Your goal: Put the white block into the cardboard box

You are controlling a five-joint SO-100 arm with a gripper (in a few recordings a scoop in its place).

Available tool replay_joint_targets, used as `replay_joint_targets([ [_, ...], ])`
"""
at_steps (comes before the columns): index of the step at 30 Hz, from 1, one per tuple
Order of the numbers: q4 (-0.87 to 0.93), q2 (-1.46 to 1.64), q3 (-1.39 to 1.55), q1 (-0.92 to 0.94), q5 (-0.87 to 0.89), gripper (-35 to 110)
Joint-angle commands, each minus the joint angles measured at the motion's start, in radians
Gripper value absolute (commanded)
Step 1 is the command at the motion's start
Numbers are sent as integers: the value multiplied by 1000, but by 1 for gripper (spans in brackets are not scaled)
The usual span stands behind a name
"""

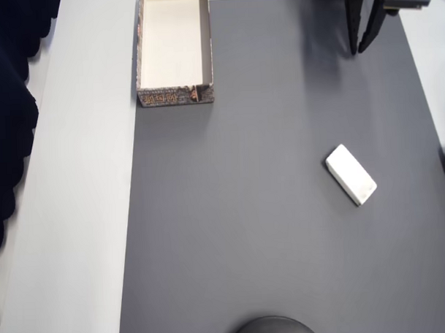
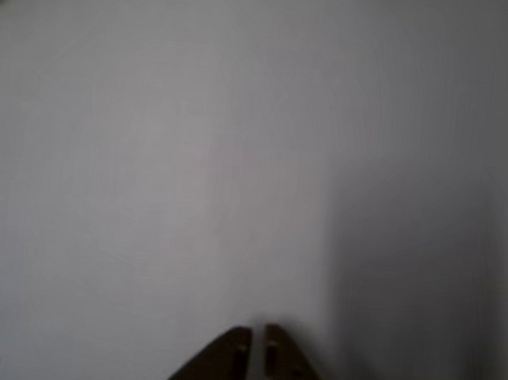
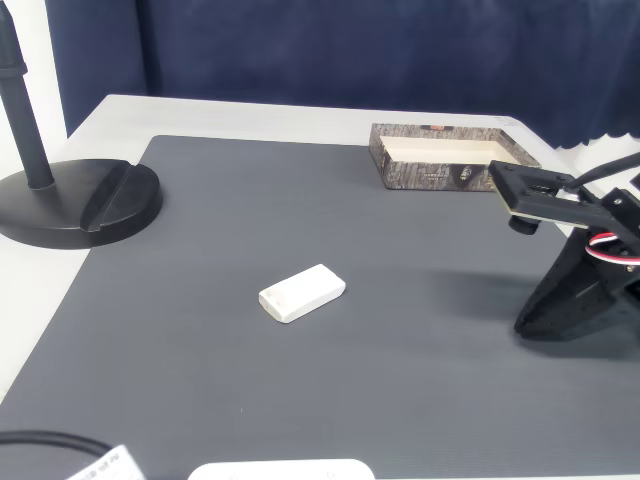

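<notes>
The white block (image 1: 351,174) lies flat and at a slant on the dark grey mat, right of centre in the overhead view, and near the mat's middle in the fixed view (image 3: 302,292). The cardboard box (image 1: 175,96) stands open and empty at the mat's top left edge; in the fixed view the box (image 3: 430,172) sits at the back, right of centre. My gripper (image 1: 359,51) hangs at the top right, well apart from both block and box. Its dark fingers (image 2: 232,356) stand together with only a thin slit between them and hold nothing. In the fixed view the gripper (image 3: 524,323) rests low over the mat at the right.
A black round stand base (image 3: 80,200) with a pole sits at the mat's far left and shows at the bottom edge from overhead (image 1: 274,329). A white object (image 3: 280,470) lies at the near edge. A dark blue curtain hangs behind the table.
</notes>
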Motion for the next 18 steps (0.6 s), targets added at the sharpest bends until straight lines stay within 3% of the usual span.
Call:
replay_joint_targets([
  [1,5,34,20,-29,-41,-2],
  [10,-6,-72,-74,-87,-74,-2],
  [18,-67,-506,-322,-34,-52,-2],
])
